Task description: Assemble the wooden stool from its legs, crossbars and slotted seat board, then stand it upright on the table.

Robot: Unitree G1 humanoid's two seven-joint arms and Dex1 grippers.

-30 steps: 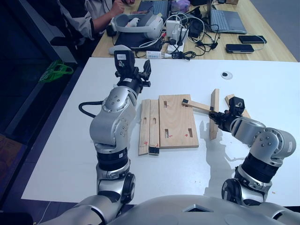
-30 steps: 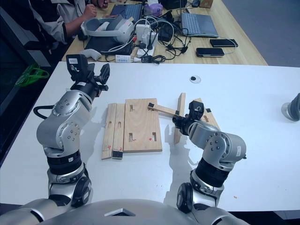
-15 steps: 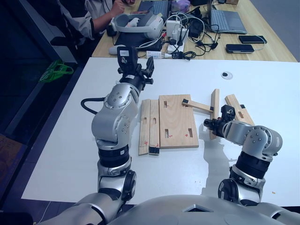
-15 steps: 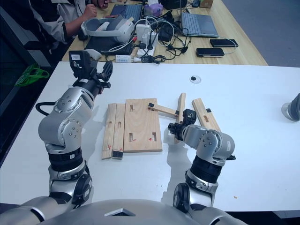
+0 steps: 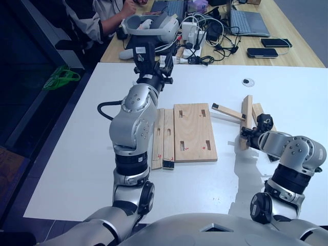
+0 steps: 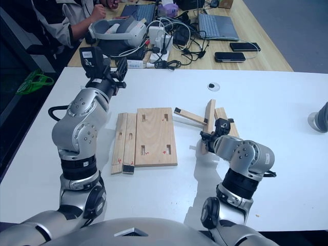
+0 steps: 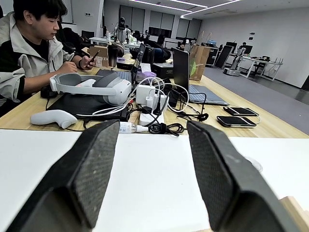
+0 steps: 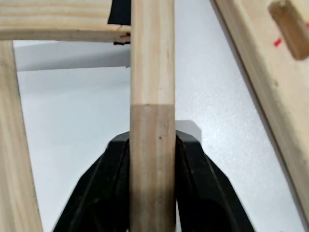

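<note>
Beside the seat board, the leg points forward.

1. Headset, top centre, on a wooden desk.
2. Cables to its right.
3. Laptop, top right.
4. Phone below the laptop; second phone just beside.
5. Green bag, left edge.
6. Small disc, upper right.

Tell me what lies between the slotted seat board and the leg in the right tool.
In the left eye view, a crossbar meeting the leg spans toward the seat board; otherwise bare table.
</note>
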